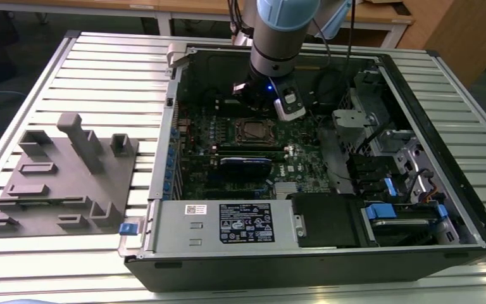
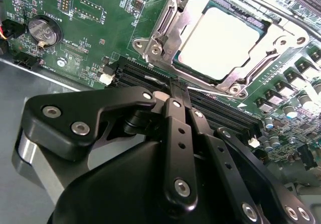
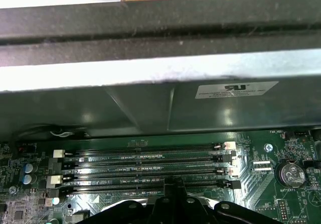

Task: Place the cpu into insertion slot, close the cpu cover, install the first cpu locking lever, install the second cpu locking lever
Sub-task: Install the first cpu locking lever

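CPU (image 2: 220,40), a small square chip with a pale silver top, sits seated in the insertion slot (image 1: 235,132) on the green motherboard (image 2: 90,23). In the exterior view the slot lies toward 12 o'clock on the board, directly under the robot arm (image 1: 277,38). The board is inside an open computer case (image 1: 311,266) lying on a slatted metal worktop (image 1: 108,76). A grey parts rack (image 1: 57,177) rests at 9 o'clock from the case, well apart from it.

In the second wrist view the cover (image 2: 261,66), a thin silver frame with a large window, lies flat over the chip, whose top shows through the window. So the first two steps look done: chip placed, cover closed.

The hand (image 2: 176,86) has its two black fingers pressed together with no gap and nothing visibly held between them. The fingertips are just beside the frame edge nearest the long black memory slots (image 3: 145,166), close to or touching a thin metal lever (image 2: 200,86) that lies low along that edge. I cannot tell whether contact is made.

No lever stands upright, so both appear to be down. Whether each is hooked under its catch is too fine to judge. The work seems to be at the lever stage, near the end of the task.
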Motion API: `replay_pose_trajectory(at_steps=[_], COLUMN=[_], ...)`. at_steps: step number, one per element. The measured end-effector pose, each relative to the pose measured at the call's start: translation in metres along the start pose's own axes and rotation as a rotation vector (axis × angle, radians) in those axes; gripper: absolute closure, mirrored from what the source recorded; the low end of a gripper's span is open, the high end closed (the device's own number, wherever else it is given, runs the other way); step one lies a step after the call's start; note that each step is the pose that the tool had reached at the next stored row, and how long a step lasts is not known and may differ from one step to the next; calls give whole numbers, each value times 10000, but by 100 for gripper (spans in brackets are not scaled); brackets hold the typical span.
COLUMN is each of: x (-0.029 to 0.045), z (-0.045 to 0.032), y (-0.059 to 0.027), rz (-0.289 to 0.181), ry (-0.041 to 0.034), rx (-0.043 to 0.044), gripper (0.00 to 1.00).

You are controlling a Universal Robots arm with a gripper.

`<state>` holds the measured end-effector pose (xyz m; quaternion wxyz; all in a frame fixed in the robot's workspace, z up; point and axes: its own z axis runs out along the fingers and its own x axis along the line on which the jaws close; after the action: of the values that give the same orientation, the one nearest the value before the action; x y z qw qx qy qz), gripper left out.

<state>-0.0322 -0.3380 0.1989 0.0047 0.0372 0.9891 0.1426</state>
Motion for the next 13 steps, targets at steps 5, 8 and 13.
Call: replay_pose_trajectory(at_steps=[5, 8, 13], x=[0, 0, 0], z=[0, 0, 1], y=[0, 0, 4], rz=[-1, -1, -1], ry=[-4, -5, -5], rx=[50, 56, 59], gripper=[89, 89, 89])
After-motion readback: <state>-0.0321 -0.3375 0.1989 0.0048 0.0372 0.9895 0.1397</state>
